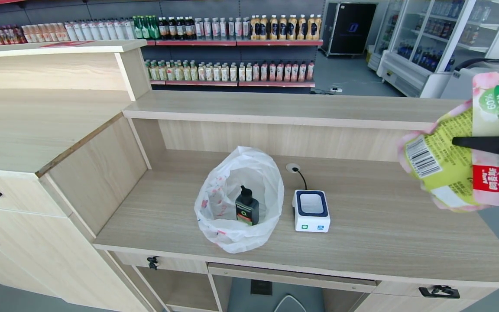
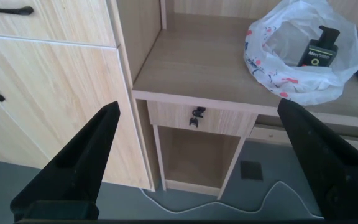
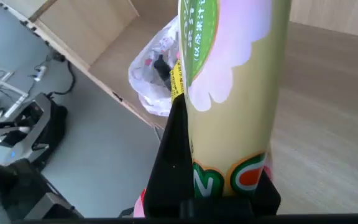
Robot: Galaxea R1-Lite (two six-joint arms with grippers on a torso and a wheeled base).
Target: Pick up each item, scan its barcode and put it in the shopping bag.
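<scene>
1. Pink-and-green snack pouch [image 1: 461,147] is pinched in the right end effector [image 3: 224,168]. One black finger lies across its face, and the other is behind it.
2. The pouch is held in the air, off the worktop [image 1: 383,225], above its right end. The white barcode [image 1: 422,158] sits on the pouch's left part, facing the head cam.
3. Shopping bag [image 1: 238,199]: thin white plastic w/ red print, mouth open. It stands on the worktop well apart from the right end effector, lower and to its left.
4. Black bottle [image 1: 247,207] stands upright inside the bag.
5. Scanner [image 1: 311,210]: white box w/ a dark-rimmed window on top. It is just beside the bag, on the side nearer the right end effector, and sits below and left of the pouch. Its black cable [image 1: 300,177] runs back to a hole in the worktop.
6. Left end effector [image 2: 197,162] has its fingers spread wide w/ nothing between them. It is held high, off the worktop's front-left corner.
7. The bag and bottle lie ahead of the left end effector and lower down. A drawer [image 2: 196,117] w/ a small black lock is straight ahead of it, under the worktop edge.
8. Bkgd: shelves [image 1: 232,28] of drink bottles, far beyond both end effectors.
</scene>
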